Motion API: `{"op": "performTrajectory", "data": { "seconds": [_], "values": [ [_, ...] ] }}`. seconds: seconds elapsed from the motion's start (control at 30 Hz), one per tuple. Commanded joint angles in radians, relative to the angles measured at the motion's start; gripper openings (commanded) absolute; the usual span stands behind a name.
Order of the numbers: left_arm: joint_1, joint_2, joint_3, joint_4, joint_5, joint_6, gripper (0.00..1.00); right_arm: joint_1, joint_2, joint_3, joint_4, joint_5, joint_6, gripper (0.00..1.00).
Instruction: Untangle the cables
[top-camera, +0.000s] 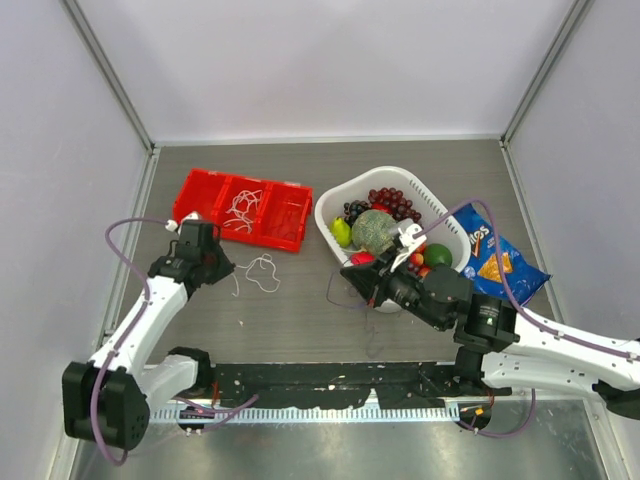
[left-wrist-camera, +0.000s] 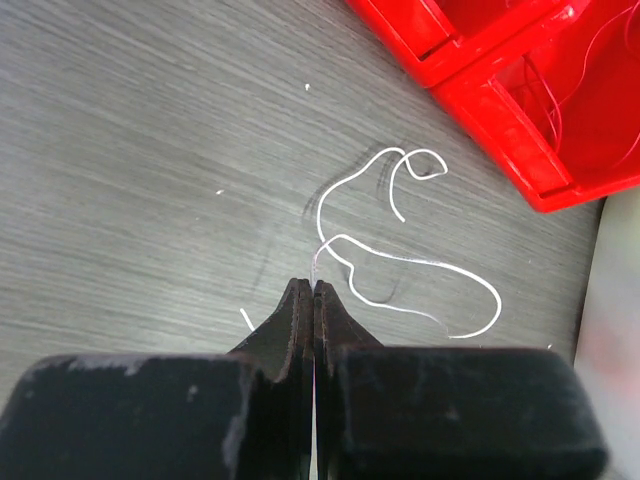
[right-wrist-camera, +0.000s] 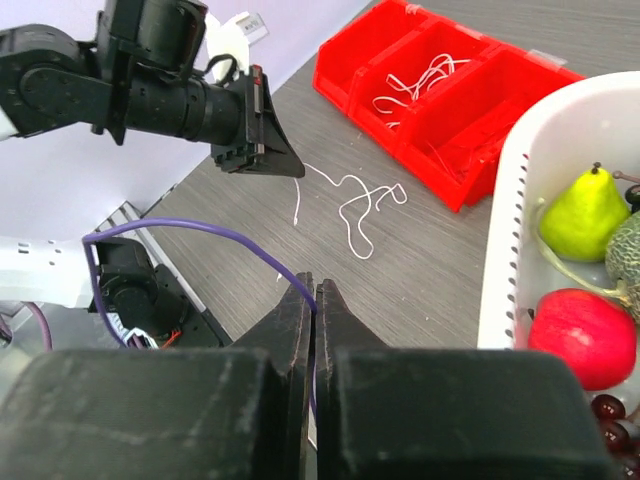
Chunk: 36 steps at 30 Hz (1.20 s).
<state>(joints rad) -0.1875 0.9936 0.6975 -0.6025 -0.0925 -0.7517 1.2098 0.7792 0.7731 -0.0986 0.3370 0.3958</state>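
Note:
A thin white cable lies in loose loops on the grey table in front of the red tray. My left gripper is shut on one end of it; the left wrist view shows the cable running out from the closed fingertips. My right gripper is shut on a thin purple cable, which arcs left from the closed jaws well above the table. The right wrist view also shows the white cable and the left gripper. More white cords lie in the tray.
A red compartment tray stands at the back left, also in the right wrist view. A white basket of fruit sits right of centre, close behind my right gripper. A blue chips bag lies to its right.

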Motion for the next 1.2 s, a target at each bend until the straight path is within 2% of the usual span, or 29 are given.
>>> {"op": "performTrajectory", "data": {
  "seconds": [0.0,0.13,0.2,0.27,0.37,0.6,0.63,0.8,0.97,1.17],
  "values": [
    [0.005,0.1,0.059,0.131,0.026,-0.032,0.0,0.002,-0.072,-0.024,0.027,0.057,0.032,0.01],
    [0.003,0.236,0.089,0.191,0.12,-0.072,0.0,0.002,-0.072,-0.043,0.043,0.051,0.035,0.01],
    [0.003,0.305,0.114,0.196,0.143,-0.078,0.06,0.002,-0.066,-0.052,0.059,0.04,0.041,0.01],
    [0.003,0.355,0.135,0.184,0.142,-0.078,0.17,0.002,-0.063,-0.063,0.077,0.027,0.047,0.01],
    [-0.003,0.347,0.116,0.184,0.129,-0.086,0.37,0.002,-0.063,-0.07,0.082,0.005,0.054,0.01],
    [-0.018,0.252,0.03,0.19,0.102,-0.098,0.96,0.002,-0.08,-0.092,0.077,0.013,0.048,0.01],
    [-0.017,0.257,0.025,0.196,0.111,-0.098,1.0,0.0,-0.077,-0.093,0.077,0.01,0.045,0.01],
    [-0.024,0.341,0.039,0.195,0.143,-0.146,0.98,0.002,-0.066,-0.094,0.074,0.004,0.048,0.01],
    [-0.076,0.434,0.048,0.199,0.12,-0.245,0.82,0.002,-0.087,-0.116,0.083,0.01,0.066,0.01],
    [-0.139,0.516,0.082,0.11,-0.041,-0.392,0.71,0.002,-0.113,-0.123,0.076,0.005,0.078,0.01]
  ]
}}
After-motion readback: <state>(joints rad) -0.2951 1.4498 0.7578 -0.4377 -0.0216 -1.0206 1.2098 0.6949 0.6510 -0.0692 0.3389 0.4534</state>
